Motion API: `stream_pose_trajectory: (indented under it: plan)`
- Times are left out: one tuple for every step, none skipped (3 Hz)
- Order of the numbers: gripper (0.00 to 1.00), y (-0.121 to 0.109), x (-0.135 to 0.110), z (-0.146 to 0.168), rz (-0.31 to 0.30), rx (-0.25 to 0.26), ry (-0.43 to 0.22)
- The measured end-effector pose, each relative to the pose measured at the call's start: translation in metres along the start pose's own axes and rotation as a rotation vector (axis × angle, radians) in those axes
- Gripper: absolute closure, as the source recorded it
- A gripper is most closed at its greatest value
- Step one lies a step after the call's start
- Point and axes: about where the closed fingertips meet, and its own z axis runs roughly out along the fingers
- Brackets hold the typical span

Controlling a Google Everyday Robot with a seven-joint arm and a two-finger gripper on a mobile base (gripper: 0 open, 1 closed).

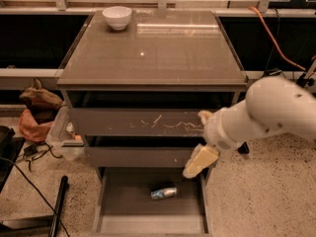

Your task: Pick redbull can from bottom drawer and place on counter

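The can [163, 193] lies on its side mid-floor in the open drawer [128, 209], while the gripper [200, 160], fully open, hangs above the right wall and should drop leftward, aligned across the can's narrow width.

counter [148, 58] glossy | redbull can [163, 193] shiny metal | pincer [190, 172] matt plastic, above bottom drawer [133, 212]

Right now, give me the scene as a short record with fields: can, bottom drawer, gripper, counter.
redbull can: lying on its side on the drawer floor, near the middle
bottom drawer: pulled open, nothing else seen in it
gripper: over the drawer's right side, above and right of the can, not touching it
counter: white bowl at back left corner; can not yet on it
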Motion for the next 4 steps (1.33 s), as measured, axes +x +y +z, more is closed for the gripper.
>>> stream_pose_trajectory:
  plan:
    - [0.00, 0.052, 0.015, 0.112, 0.063, -0.130, -0.056]
    - [0.00, 0.087, 0.026, 0.191, 0.107, -0.177, -0.082]
    - [0.00, 0.072, 0.023, 0.200, 0.124, -0.119, -0.113]
    - [0.00, 0.075, 0.023, 0.199, 0.120, -0.129, -0.108]
